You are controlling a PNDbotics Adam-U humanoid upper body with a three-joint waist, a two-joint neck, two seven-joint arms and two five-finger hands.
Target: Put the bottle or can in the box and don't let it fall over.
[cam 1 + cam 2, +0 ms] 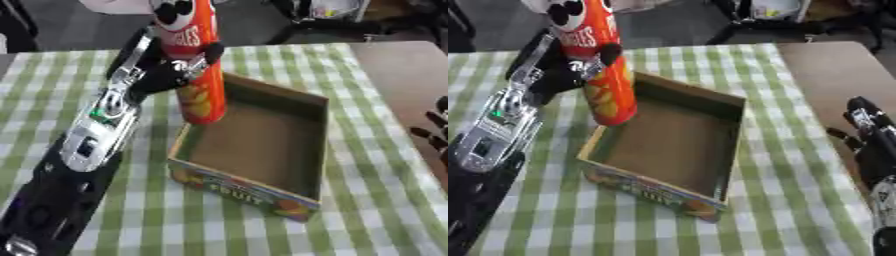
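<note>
A tall orange crisps can (199,75) stands upright, held just above the left wall of the open cardboard box (262,145), its base over the box's left rim. My left hand (175,67) is shut on the can's middle, fingers curled round it, the arm coming in from the lower left. The box is shallow, brown inside, with a fruit print on its front wall, and holds nothing. My right hand (872,137) rests at the right edge with relaxed fingers, apart from the box.
A green and white checked cloth (367,200) covers the table. A bare brown table edge (407,70) shows at the right. Dark chair legs and floor lie beyond the far edge.
</note>
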